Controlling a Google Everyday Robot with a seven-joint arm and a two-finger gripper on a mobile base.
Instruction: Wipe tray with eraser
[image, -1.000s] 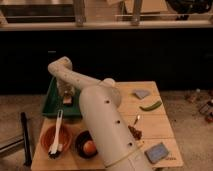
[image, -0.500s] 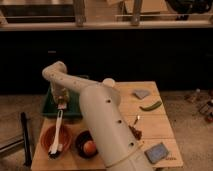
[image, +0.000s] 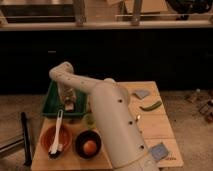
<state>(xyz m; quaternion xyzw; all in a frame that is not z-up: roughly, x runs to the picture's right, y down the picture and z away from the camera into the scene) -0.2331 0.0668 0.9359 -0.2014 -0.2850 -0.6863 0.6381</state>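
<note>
The dark-green tray (image: 52, 101) lies at the table's back left. My white arm reaches from the lower middle over the table, bends above the tray and points down into it. My gripper (image: 68, 100) is inside the tray near its front right part. It is shut on the small pale eraser (image: 69, 106), which is pressed down on the tray floor.
An orange bowl (image: 48, 136) with a white-handled brush (image: 58, 131) stands in front of the tray. A dark bowl (image: 80, 141) beside it holds an orange ball (image: 89, 146). Grey-blue pads lie at the back right (image: 141, 93) and front right (image: 159, 151). A green pod (image: 151, 105) lies right.
The gripper with the eraser slid left across the tray floor, then back right and slightly toward the front rim. Nothing else moved.
</note>
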